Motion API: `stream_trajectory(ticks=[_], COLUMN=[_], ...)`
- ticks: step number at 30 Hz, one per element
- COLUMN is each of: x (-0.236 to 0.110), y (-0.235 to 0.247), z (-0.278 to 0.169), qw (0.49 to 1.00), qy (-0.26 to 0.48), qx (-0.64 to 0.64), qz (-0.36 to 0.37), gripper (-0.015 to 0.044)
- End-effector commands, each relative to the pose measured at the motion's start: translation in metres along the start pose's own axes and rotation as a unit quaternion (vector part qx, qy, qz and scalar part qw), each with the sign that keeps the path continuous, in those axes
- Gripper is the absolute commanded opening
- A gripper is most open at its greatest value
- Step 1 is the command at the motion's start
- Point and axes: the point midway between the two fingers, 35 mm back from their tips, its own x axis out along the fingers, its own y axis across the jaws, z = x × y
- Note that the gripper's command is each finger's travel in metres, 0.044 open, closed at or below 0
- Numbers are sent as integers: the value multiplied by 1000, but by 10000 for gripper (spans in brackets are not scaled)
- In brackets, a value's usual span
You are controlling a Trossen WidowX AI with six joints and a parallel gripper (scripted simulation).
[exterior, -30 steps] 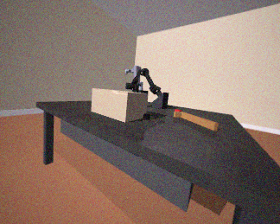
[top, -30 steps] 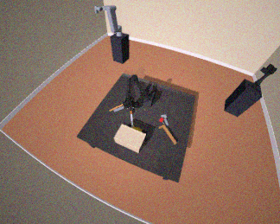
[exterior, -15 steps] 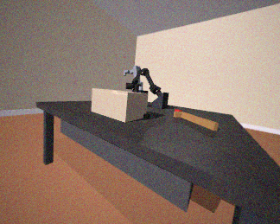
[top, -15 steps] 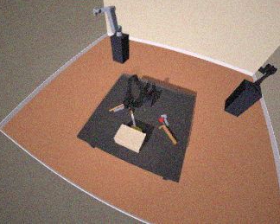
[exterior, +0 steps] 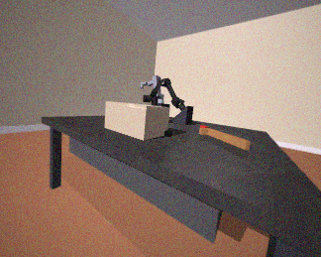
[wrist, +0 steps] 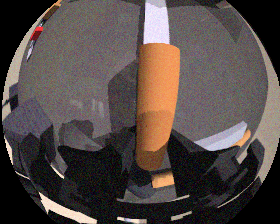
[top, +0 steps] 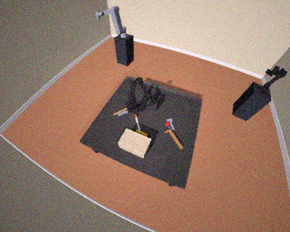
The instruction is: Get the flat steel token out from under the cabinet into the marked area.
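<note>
Top view shows a big dark grey square desk (top: 178, 162) on an orange-brown floor. Near the middle of the desk sits a pale tan box-shaped cabinet (top: 134, 143). A yellow-edged marked area (top: 144, 132) lies on the desk just beside the cabinet, on the side facing the arm. The black robot arm (top: 140, 92) stands behind the cabinet and reaches down toward that side. Its gripper (top: 134, 113) is closed tight on a long stick tool with an orange handle and a pale grey blade (wrist: 156, 85). The blade end points at the bottom of the cabinet. A wooden stick with a red and grey end (top: 174, 133) lies to the right of the cabinet, well apart from it. Another thin wooden stick (top: 120, 112) lies beside the gripper. The flat steel token cannot be seen in any view.
</note>
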Motion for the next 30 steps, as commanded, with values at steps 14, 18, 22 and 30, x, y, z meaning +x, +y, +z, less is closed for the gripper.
stream_trajectory(ticks=[14, 18, 22, 30], x=[-1, -1, -2, -2], y=[-22, -26, -30, -38], z=[-5, -7, -8, -10], qw=[1000, 1000, 1000, 1000], qy=[-2, -2, -2, -2], qx=[-5, -6, -6, -7], qz=[-3, -3, -3, -4], gripper=[0, 0, 0, 0])
